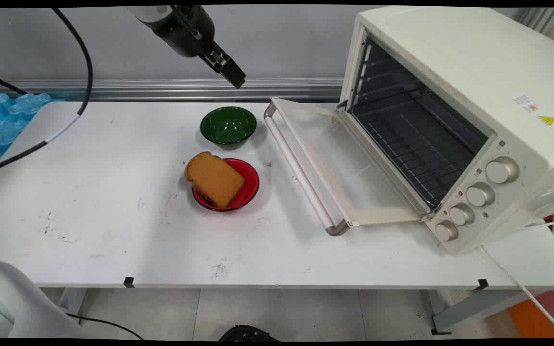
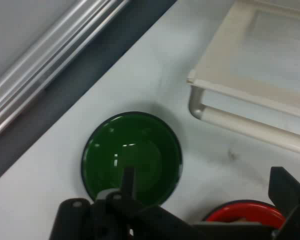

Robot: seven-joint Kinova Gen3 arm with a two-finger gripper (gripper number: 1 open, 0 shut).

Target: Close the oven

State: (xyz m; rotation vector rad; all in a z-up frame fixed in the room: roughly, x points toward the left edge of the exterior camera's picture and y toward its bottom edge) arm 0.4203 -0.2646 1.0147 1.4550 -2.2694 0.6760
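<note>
Slice of toast [image 1: 215, 179] propped on the red plate [image 1: 249, 184], its upper end overhanging the rim to the left, long axis running from upper left to lower right in the main view. Near the table's middle, well below and nearer the camera than the gripper [image 1: 231, 74]. Raised high above the far edge, almost over the green bowl [image 1: 228, 125], nothing held; cannot tell how wide the jaws stand. Bowl just behind the plate, apart from it. To the right, a cream toaster oven [image 1: 455, 120] with door [image 1: 327, 158] dropped flat onto the white table [image 1: 113, 230], rack bare. Grey wall and aluminium rail behind.
</note>
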